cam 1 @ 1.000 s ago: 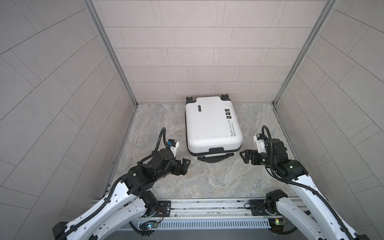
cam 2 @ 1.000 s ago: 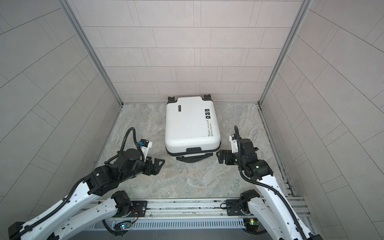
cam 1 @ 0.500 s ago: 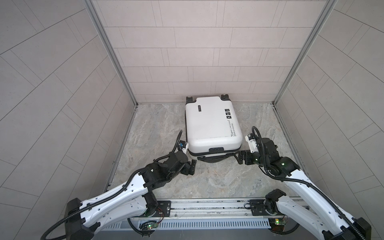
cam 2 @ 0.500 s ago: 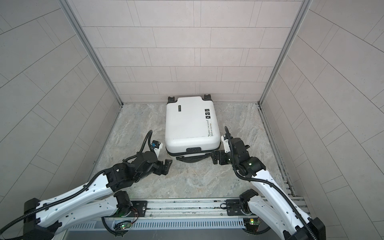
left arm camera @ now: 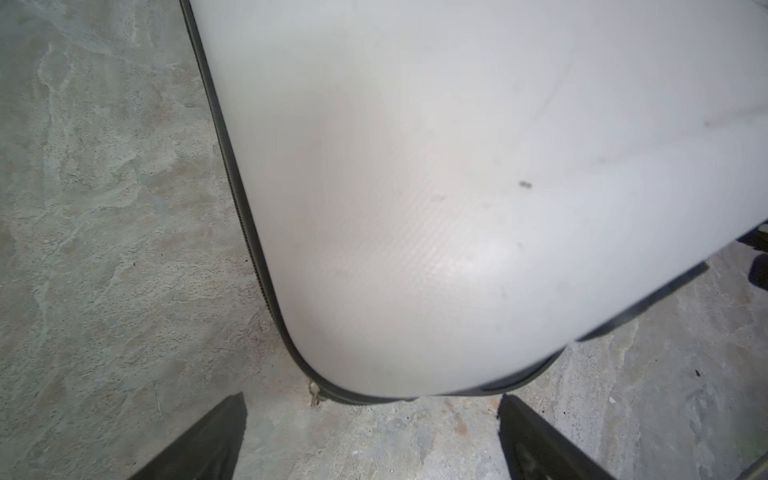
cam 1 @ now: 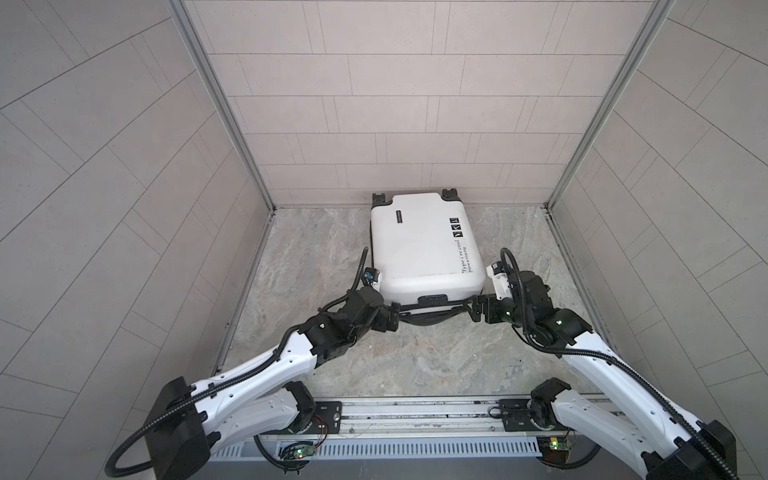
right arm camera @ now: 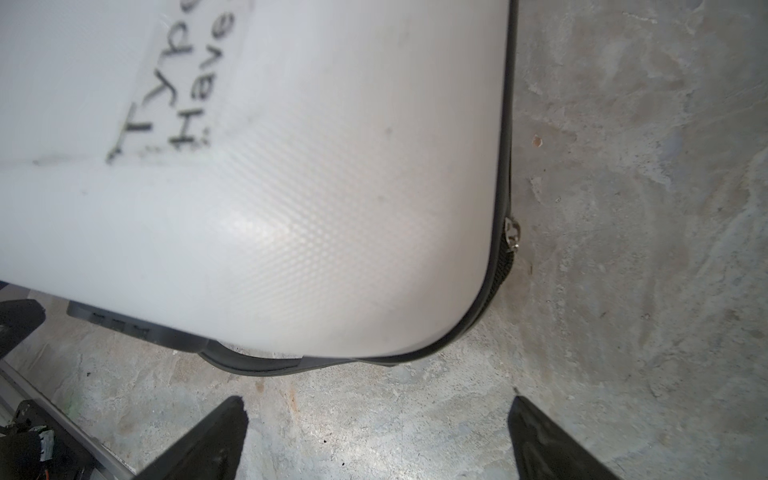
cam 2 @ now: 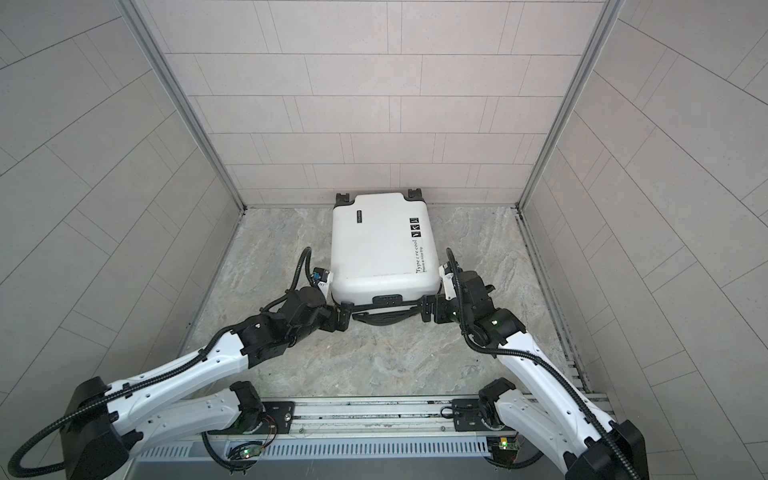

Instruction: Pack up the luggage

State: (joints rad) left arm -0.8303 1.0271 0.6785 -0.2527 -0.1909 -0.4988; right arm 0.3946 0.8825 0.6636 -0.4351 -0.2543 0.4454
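In both top views the white hard-shell suitcase (cam 1: 419,245) (cam 2: 378,245) lies flat and shut at the back middle of the marbled surface (cam 1: 324,257), wheels (cam 1: 449,193) toward the rear wall (cam 1: 374,104). The left end effector (cam 1: 392,318) is at its near-left corner, and the right end effector (cam 1: 473,309) is at its near-right corner.

In the left wrist view the left end effector (left arm camera: 370,440) has its jaws wide apart over bare surface, with the rounded shell corner just ahead.

In the right wrist view the right end effector (right arm camera: 374,440) is equally wide open, and a zipper pull (right arm camera: 513,235) shows beside the corner.

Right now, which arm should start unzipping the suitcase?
Probably right. The right claw is open beside the suitcase corner where a metal zipper pull shows. The left claw is open too, but the pull near it shows less clearly.
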